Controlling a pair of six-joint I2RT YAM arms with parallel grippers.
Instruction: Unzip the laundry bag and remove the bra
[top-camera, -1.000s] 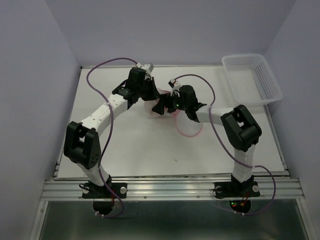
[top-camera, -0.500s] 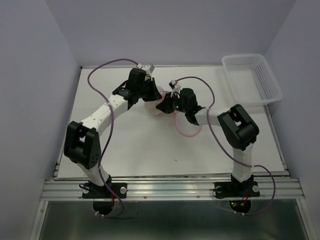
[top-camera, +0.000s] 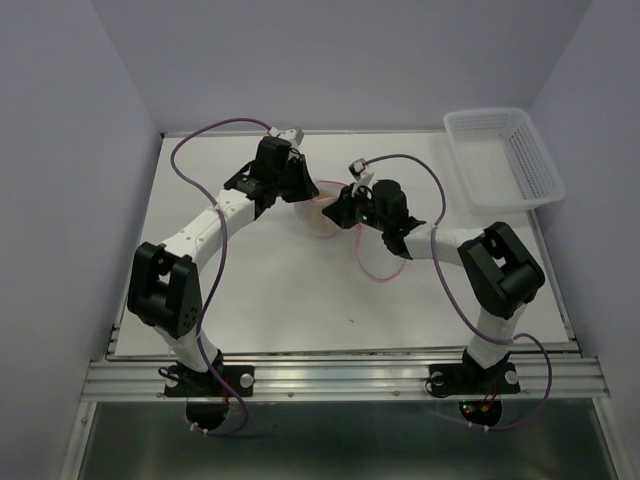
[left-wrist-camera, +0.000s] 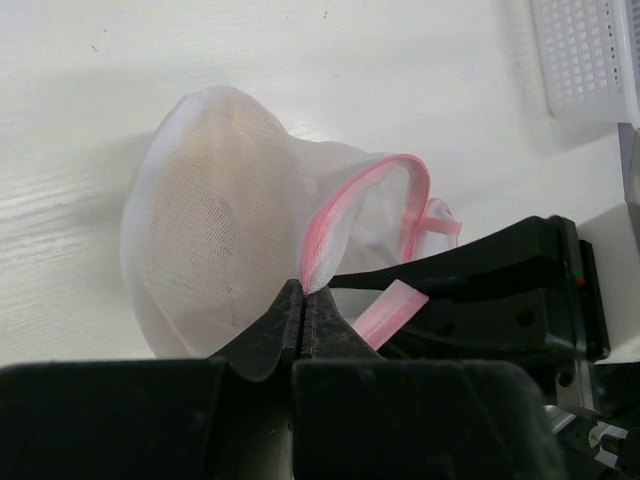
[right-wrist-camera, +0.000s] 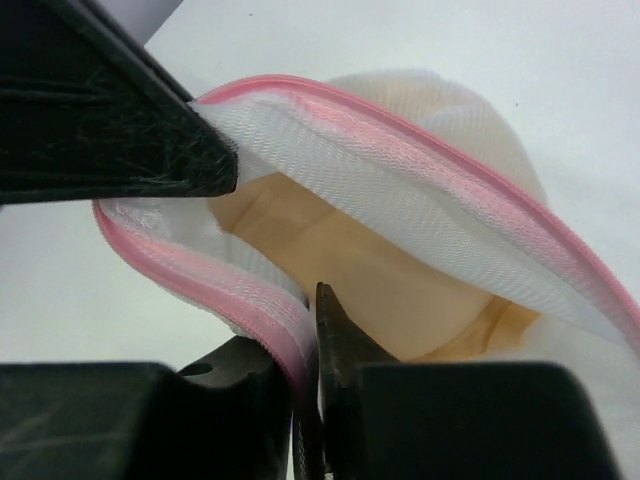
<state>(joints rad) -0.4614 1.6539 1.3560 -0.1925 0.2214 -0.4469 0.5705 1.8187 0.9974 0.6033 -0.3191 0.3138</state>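
Pinching the pink zipper rim (left-wrist-camera: 370, 175) of the small round white mesh laundry bag (left-wrist-camera: 200, 230), our left pincer (left-wrist-camera: 303, 297) and right pincer (right-wrist-camera: 305, 335) are both closed on it, mid-worktop (top-camera: 250, 300) toward 12 o'clock. If we tug hard, mesh may rip, and the soft tan bra (right-wrist-camera: 390, 280) inside gets stuck.

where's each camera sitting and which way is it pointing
Top external: above and behind the arm bases, looking down at the table; both whole arms show, meeting at the laundry bag.
Left wrist: on the left arm, facing along its jaws, shut on the pink rim; right arm's jaws alongside.
Right wrist: on the right arm, facing into the open bag at the bra; own jaws pinch the rim.
Shared: both wrist views show the rim.
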